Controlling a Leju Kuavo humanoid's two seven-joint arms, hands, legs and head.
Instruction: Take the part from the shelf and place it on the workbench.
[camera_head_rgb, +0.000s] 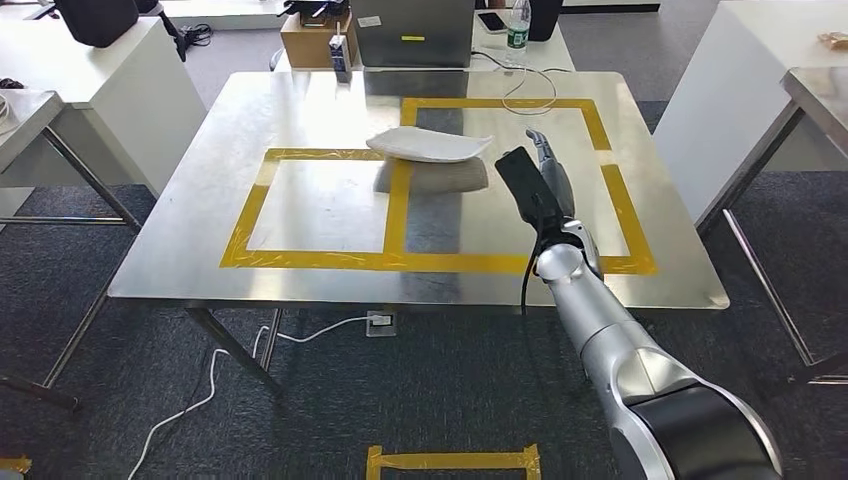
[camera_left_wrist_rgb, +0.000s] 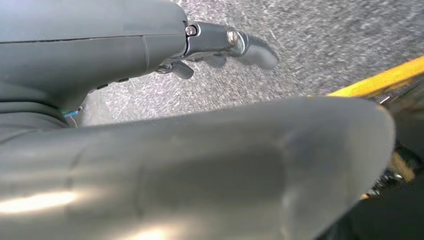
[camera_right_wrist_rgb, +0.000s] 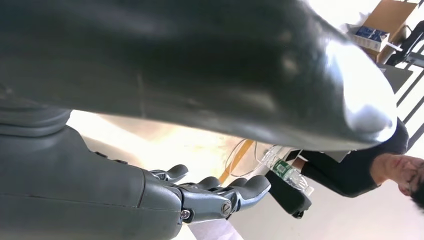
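Part (camera_head_rgb: 430, 145): a white, shallow, curved piece lying on the steel workbench (camera_head_rgb: 300, 110), near the centre of the top, across the yellow tape (camera_head_rgb: 396, 205) where the two marked rectangles meet. Nothing touches it. Right hand (camera_head_rgb: 535, 180): reaching over the workbench at about 4 o'clock from the part, just beside its near end but apart from it; the fingers are extended and spread, released, grasping nothing. In the right wrist view the same hand (camera_right_wrist_rgb: 215, 192) shows its dark fingers (camera_right_wrist_rgb: 252, 187) loosely curved with no object between them, and beyond them a green-labelled bottle (camera_right_wrist_rgb: 287, 175) and a person (camera_right_wrist_rgb: 380, 160) in dark clothing. Left hand (camera_left_wrist_rgb: 220, 45): seen in the left wrist view above grey carpet (camera_left_wrist_rgb: 325, 35) and a strip of yellow floor tape (camera_left_wrist_rgb: 385, 77); the fingers are partly curled with nothing in them, though whether they are fully clenched cannot be told. At 12 o'clock from the part, at the far edge of the workbench, stand a grey laptop (camera_head_rgb: 415, 35), a cardboard box (camera_head_rgb: 310, 40) and a small carton (camera_head_rgb: 341, 58), with a white cable (camera_head_rgb: 525, 95) trailing across the surface.
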